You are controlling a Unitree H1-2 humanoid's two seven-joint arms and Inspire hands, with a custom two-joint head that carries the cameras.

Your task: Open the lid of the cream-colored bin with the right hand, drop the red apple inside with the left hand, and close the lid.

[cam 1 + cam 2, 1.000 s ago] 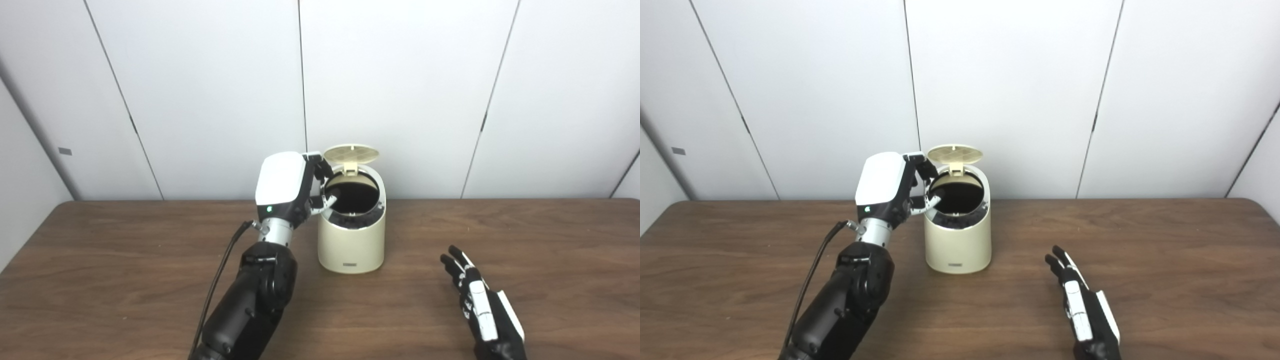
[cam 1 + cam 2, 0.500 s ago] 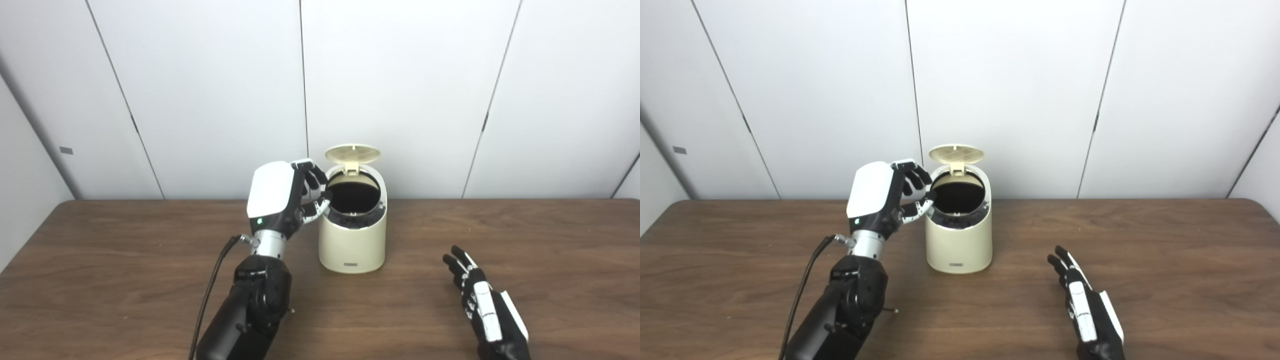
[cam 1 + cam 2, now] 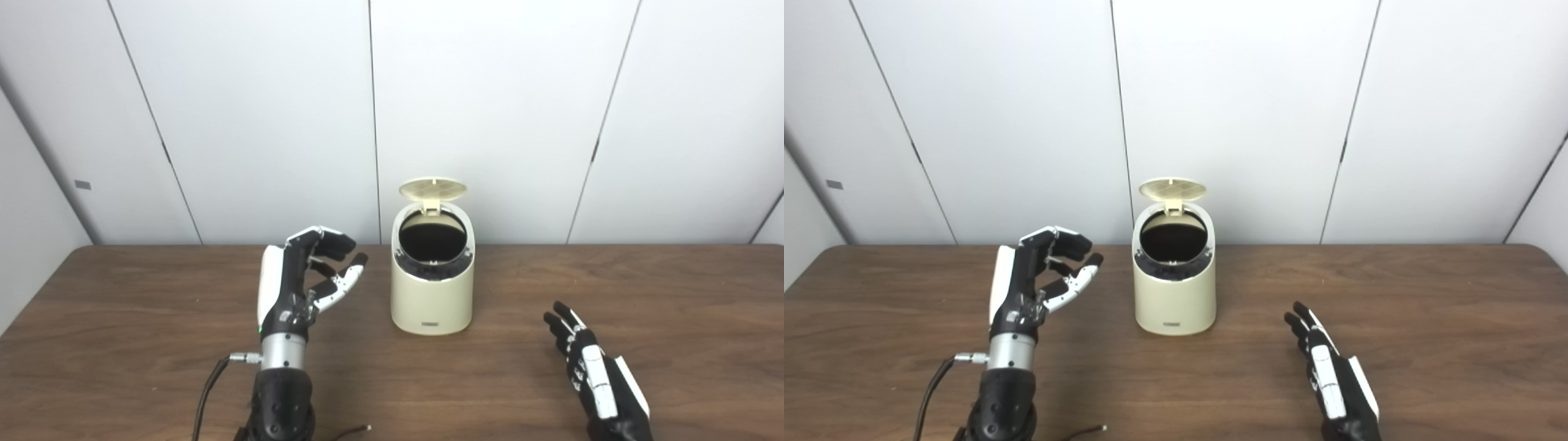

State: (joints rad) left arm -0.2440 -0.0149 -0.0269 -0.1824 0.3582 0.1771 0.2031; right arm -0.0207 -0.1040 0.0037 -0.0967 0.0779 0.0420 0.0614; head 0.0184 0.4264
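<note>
The cream-colored bin (image 3: 432,294) stands on the wooden table (image 3: 122,318) near the wall, its round lid (image 3: 432,188) hinged up at the back and the dark mouth (image 3: 432,236) showing. No red apple is visible anywhere. My left hand (image 3: 300,278) is raised upright to the left of the bin, apart from it, open with curled fingers and an empty palm. My right hand (image 3: 591,373) is held on its side and open above the table, to the right of the bin and nearer me.
A black cable (image 3: 208,392) runs from the left wrist down to the table's front edge. White wall panels (image 3: 490,110) stand right behind the bin.
My left hand has drawn back from the bin's mouth, moving left and back toward me, and turned upright. The bin and its raised lid stay still. The right hand has barely moved.
</note>
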